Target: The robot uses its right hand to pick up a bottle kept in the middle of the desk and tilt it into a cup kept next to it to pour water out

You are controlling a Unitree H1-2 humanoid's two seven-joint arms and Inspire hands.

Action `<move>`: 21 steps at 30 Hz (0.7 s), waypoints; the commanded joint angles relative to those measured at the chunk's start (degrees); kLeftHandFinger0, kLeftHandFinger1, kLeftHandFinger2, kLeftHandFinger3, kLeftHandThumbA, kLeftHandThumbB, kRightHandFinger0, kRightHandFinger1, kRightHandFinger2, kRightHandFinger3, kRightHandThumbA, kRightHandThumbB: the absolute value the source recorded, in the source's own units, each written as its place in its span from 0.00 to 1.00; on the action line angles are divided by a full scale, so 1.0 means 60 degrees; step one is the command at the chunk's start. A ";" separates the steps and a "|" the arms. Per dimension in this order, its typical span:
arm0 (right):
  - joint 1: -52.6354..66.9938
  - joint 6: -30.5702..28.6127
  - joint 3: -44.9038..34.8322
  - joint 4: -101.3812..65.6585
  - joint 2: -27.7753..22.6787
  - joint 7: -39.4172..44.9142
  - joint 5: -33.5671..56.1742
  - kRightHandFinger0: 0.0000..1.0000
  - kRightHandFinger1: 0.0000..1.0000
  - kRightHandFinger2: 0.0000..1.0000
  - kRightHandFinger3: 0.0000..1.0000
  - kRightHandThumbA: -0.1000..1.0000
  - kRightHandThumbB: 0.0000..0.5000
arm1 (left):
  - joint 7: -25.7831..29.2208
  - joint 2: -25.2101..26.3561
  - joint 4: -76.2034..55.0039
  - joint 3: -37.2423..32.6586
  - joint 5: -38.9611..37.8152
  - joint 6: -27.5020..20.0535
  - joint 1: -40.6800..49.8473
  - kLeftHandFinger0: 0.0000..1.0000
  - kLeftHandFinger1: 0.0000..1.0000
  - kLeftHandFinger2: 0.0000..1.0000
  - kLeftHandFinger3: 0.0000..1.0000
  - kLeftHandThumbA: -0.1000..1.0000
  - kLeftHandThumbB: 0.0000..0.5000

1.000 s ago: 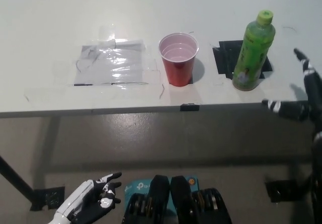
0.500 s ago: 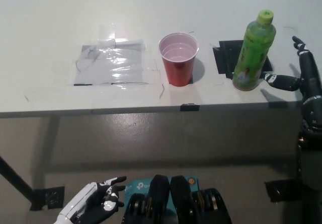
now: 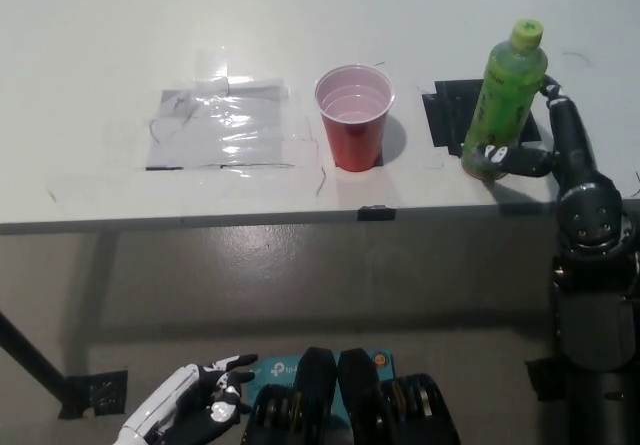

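Desk [image 3: 100, 45]: carrying cup [image 3: 354, 117] mid-front.
Right hand [image 3: 545, 140]: reaching from the bottle's right, fingers spread around its base, seemingly touching.
Bottle [image 3: 505, 102]: standing upright, right of cup.
Left hand [image 3: 195, 410]: resting below the desk, fingers loosely apart.

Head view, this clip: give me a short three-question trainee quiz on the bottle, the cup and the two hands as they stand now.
1. True or false: the green bottle lies on its side.
2. What stands to the robot's left of the bottle? A) a red cup B) a blue bowl C) a white plate
3. Fill in: the black right hand is at the bottle's ____ part, while the white left hand rests low, below the desk edge.

Key
1. False; it stands upright on a black tape patch.
2. A
3. lower; whether the grip has closed cannot be told.
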 commanded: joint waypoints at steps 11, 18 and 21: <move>-0.2025 -0.0128 -0.0153 0.3048 -0.1316 -0.1527 0.0649 1.00 1.00 1.00 1.00 0.78 1.00 | -0.0278 0.0074 -0.0148 -0.0123 -0.0031 0.0028 -0.0003 0.75 0.92 0.94 1.00 1.00 0.90; -0.2810 -0.0447 -0.0846 0.4761 -0.1513 -0.2388 0.1879 1.00 1.00 1.00 1.00 0.73 1.00 | -0.0330 0.0058 -0.0137 -0.0254 0.0059 0.0046 -0.0145 0.77 0.93 0.95 1.00 1.00 0.90; -0.2906 -0.0465 -0.0769 0.4922 -0.1302 -0.2519 0.2143 1.00 1.00 1.00 1.00 0.70 1.00 | -0.0332 0.0047 -0.0096 -0.0331 0.0097 0.0006 -0.0151 0.79 0.94 0.95 1.00 1.00 0.93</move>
